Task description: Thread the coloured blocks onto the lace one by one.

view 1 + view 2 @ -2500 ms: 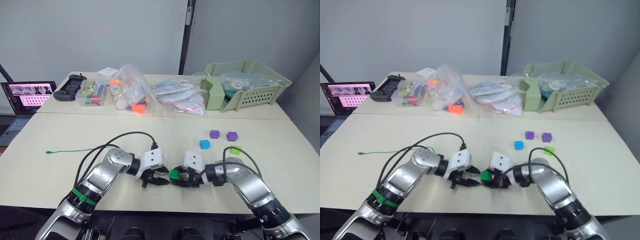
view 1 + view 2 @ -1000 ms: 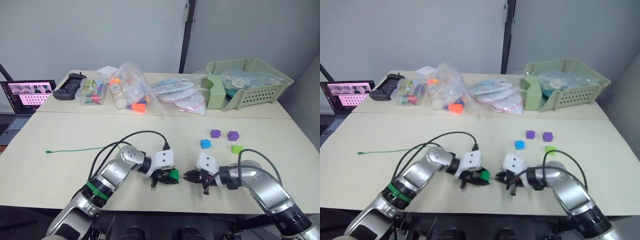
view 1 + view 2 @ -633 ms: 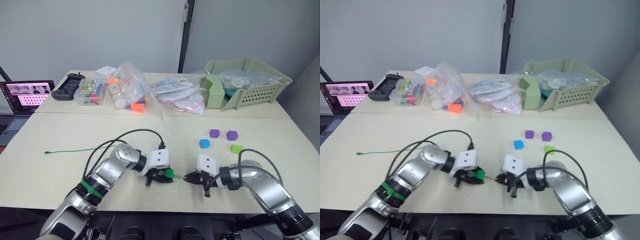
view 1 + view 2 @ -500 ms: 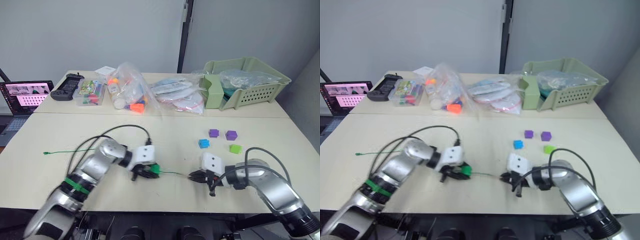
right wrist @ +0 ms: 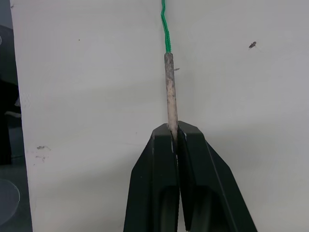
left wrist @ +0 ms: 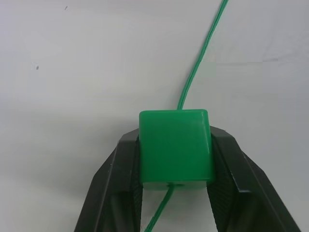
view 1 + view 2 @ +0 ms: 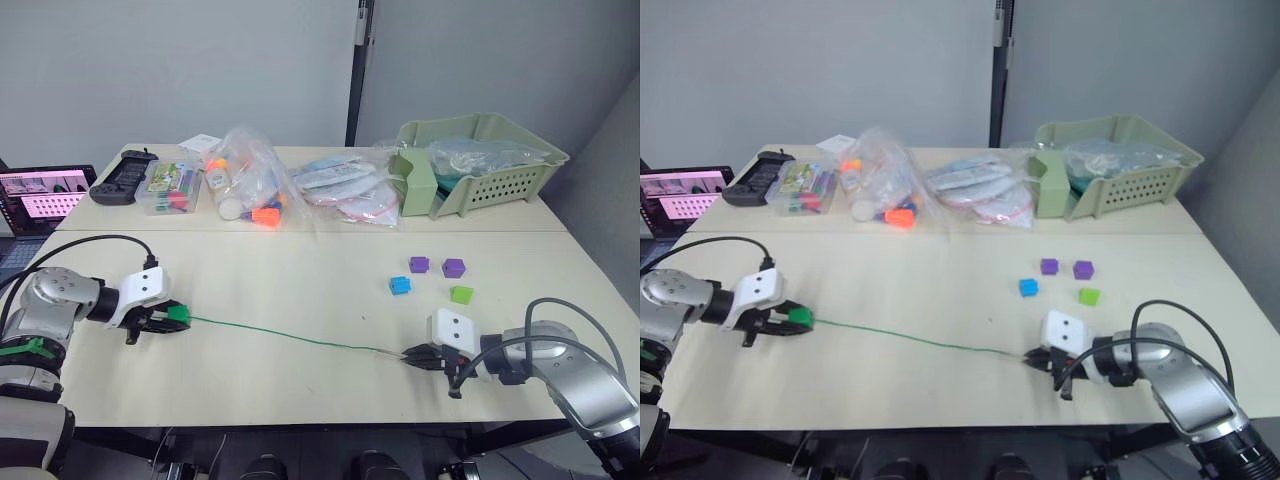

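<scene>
A: The scene is a pale cream table (image 7: 300,290) before a grey wall; at the far edge lie clear bags of craft items (image 7: 250,185) and a green basket (image 7: 480,160). What can go wrong here?

B: The right gripper (image 5: 173,129) is pressed closed on only the end of the silvery needle tip (image 5: 169,87) of the lace (image 7: 290,335). If the arms pull further apart, I judge the tip may slip out. The left gripper (image 6: 175,145), at about 9 o'clock on the table, is clamped on the dark green block (image 6: 175,145), and the lace passes through it.

A: And the other blocks?

B: Two purple blocks (image 7: 436,266), the blue block (image 7: 400,285) and the light green block (image 7: 461,294) wait at about 3 o'clock, well apart from the left gripper. A taut lace may also drag the block out of the pads.

A: What is hard to see?

B: The knot end of the lace behind the left gripper; I cannot tell how much cord remains there. The hole of the block is also hidden.
</scene>
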Available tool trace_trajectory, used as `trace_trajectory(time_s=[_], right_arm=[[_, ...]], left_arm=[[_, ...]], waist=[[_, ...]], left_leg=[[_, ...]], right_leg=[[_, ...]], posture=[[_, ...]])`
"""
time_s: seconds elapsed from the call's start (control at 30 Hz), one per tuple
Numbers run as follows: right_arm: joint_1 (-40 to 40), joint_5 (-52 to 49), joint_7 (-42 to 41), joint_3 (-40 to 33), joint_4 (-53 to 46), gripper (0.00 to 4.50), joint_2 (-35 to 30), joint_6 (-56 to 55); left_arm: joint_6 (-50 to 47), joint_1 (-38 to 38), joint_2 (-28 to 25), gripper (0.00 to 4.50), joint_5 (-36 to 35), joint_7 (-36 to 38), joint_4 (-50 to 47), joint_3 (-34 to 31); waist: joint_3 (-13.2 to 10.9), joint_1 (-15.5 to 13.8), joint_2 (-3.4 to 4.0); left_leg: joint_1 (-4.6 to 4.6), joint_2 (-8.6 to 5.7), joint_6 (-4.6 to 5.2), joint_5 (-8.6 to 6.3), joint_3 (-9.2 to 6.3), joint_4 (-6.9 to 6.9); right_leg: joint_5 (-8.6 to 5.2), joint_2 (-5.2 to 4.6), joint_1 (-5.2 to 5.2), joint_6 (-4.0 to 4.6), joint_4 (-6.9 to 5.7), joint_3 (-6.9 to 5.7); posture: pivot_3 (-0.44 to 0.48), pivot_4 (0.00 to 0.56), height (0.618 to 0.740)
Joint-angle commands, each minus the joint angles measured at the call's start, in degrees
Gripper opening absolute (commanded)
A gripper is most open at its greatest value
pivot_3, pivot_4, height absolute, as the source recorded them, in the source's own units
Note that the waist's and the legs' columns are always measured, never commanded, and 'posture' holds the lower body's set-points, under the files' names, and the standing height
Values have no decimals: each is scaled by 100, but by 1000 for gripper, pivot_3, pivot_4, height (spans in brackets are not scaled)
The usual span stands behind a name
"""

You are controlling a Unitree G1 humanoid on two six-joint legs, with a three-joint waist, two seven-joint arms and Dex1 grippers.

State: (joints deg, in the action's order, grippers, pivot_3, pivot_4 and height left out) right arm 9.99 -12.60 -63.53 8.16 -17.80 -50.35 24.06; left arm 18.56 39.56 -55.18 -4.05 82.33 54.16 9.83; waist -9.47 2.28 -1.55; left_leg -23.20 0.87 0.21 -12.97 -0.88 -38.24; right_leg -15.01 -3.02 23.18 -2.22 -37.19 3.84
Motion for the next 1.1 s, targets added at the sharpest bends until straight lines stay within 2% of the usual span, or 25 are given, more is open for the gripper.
trace_trajectory(time_s=[0.03,0.07,0.2,0.27,0.33,0.43,0.5,0.57,0.67,0.8,0.87,1.1], right_arm=[[123,-99,1,-80,-48,0,68,-66],[164,-89,6,-44,-36,0,100,-55],[207,-105,-10,-38,-59,0,159,-25],[258,-119,-5,-22,-106,0,202,15],[346,-104,27,55,-166,0,266,83],[551,-19,128,260,-209,0,444,254],[699,103,229,454,-204,0,565,379],[797,172,299,624,-221,0,648,524],[885,166,338,749,-257,0,722,615],[1023,240,337,895,-278,0,751,678],[1038,243,345,919,-311,0,759,714],[1000,205,378,892,-410,0,740,780]], left_arm=[[-189,84,21,1700,-60,318,137,-192],[-317,135,68,2234,-117,440,111,-227],[-447,249,171,3462,-192,536,-143,-397],[-839,351,206,4130,-294,610,-710,-443],[-1501,274,279,4130,-493,709,-1735,-415],[-2651,-278,556,4130,-893,517,-3626,-266],[-3396,-666,943,4130,-1189,94,-4859,-132],[-3964,-868,1519,4130,-1176,-579,-5682,103],[-4261,-960,2033,4130,-1077,-1055,-6132,334],[-4399,-960,2563,4130,-786,-1581,-6235,838],[-4339,-1023,2629,4130,-536,-1751,-6169,1061],[-4274,-1111,2726,4130,-455,-1813,-5948,1265]], waist=[[0,-4,0],[0,-7,0],[-1,-39,-1],[-3,-71,-5],[-7,-126,-12],[-7,-144,-12],[-4,-146,-7],[-4,-148,-8],[-7,-154,-13],[-7,-140,-12],[-7,-143,-12],[-7,-145,-12]], left_leg=[[0,0,0,0,0,0],[-1,0,0,0,0,0],[-8,-2,0,0,0,-2],[-12,-4,0,0,0,-3],[-19,-4,0,0,-2,-7],[-22,-2,0,0,-7,-15],[-18,-3,0,0,-9,-14],[-15,-6,0,-1,-28,-14],[-30,-10,0,0,-47,-30],[-16,-13,0,0,-45,-39],[-9,-16,0,0,-43,-41],[-11,-16,0,0,-41,-44]], right_leg=[[0,-1,0,0,0,0],[0,0,1,0,-1,0],[0,0,3,-1,-1,-1],[0,-4,5,-1,0,-1],[0,-5,7,-1,0,-3],[1,-13,5,-4,-1,-4],[1,-21,2,-7,-3,-1],[2,-27,1,-12,-3,2],[4,-20,4,-15,-7,0],[4,-10,1,-13,-25,2],[3,-10,-3,-14,-30,3],[3,-10,0,-13,-33,4]], posture=[[0,150,740],[0,150,740],[0,150,740],[0,150,740],[0,150,740],[0,150,740],[0,150,740],[0,150,740],[0,150,740],[0,150,740],[0,150,740],[0,150,740]])
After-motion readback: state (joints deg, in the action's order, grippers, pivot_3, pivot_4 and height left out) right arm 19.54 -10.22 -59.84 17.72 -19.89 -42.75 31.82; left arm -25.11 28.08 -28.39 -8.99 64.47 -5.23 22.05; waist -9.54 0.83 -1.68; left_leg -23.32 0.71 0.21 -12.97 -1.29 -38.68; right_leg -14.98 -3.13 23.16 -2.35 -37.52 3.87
